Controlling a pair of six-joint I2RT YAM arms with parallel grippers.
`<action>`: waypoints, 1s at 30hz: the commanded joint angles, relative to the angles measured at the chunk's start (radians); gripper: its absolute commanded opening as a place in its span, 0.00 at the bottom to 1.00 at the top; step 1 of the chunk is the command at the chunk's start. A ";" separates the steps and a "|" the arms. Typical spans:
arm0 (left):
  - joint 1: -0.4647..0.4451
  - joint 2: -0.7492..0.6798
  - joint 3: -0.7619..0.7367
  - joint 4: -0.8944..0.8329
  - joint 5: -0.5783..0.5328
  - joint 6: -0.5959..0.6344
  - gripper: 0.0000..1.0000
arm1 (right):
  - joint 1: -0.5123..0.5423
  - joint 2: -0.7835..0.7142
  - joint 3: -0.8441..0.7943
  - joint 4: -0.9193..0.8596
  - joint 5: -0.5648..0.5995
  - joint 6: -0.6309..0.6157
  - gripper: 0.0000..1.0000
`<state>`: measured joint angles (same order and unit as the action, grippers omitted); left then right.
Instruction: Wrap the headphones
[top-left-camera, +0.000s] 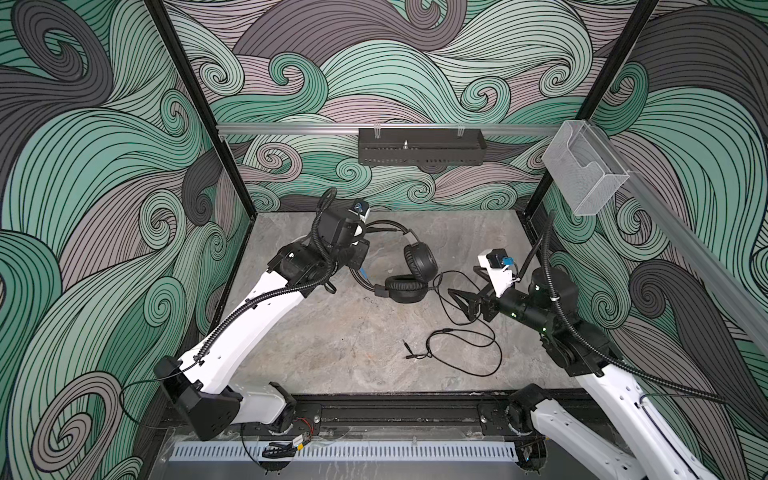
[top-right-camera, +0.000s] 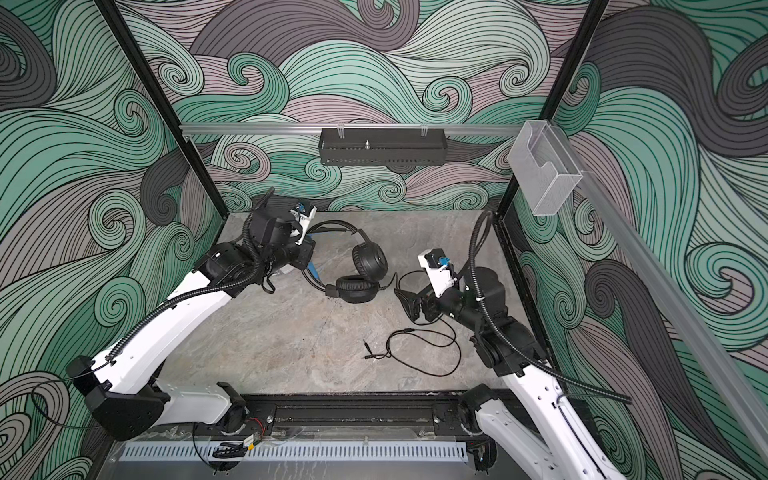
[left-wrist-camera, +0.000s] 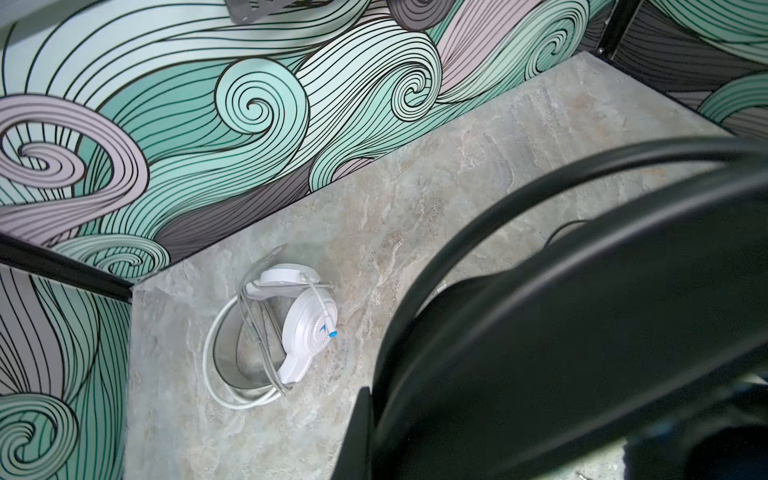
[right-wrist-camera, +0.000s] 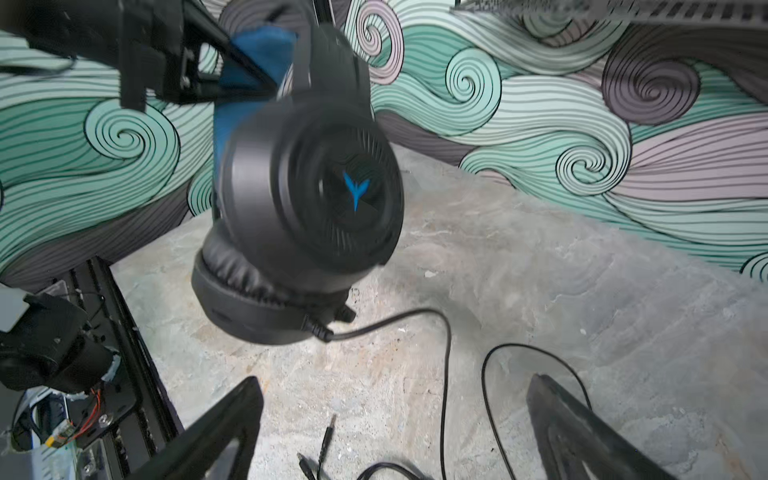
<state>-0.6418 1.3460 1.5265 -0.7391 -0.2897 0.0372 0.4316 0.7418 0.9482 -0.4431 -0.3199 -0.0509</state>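
While I watched both top views, the left claw (right-wrist-camera: 237, 75) was clamped shut on the blue-lined headband of the black headset (top-left-camera: 419, 259), holding it over the far middle of the bench (top-left-camera: 332, 340). One ear cup stood upright and the other lay flat below it, nearer to me; I could not tell whether that lower cup touched the bench. Its black cord (top-left-camera: 494, 345) ran from the lower cup to the right, then trailed in loose loops across the near right of the bench and ended at a plug (top-left-camera: 405, 344) lying free. The right claw (top-left-camera: 460, 304) hung wide open, gripping nothing, just right of the headset and above the cord. My left wrist view showed the white headset (left-wrist-camera: 307, 328) lying by the far left corner, its pale cord looped around it.
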 joint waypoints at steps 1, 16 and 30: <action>-0.012 0.024 -0.007 0.053 0.091 0.084 0.00 | 0.003 -0.004 0.044 -0.002 0.008 0.051 1.00; -0.079 -0.019 -0.175 0.205 0.222 0.278 0.00 | 0.008 0.334 0.258 -0.129 -0.229 0.168 1.00; -0.139 0.012 -0.183 0.244 0.233 0.291 0.00 | 0.067 0.501 0.246 -0.064 -0.375 0.194 0.98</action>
<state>-0.7712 1.3567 1.3334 -0.5671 -0.0818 0.3336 0.4900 1.2419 1.1976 -0.5339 -0.6415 0.1368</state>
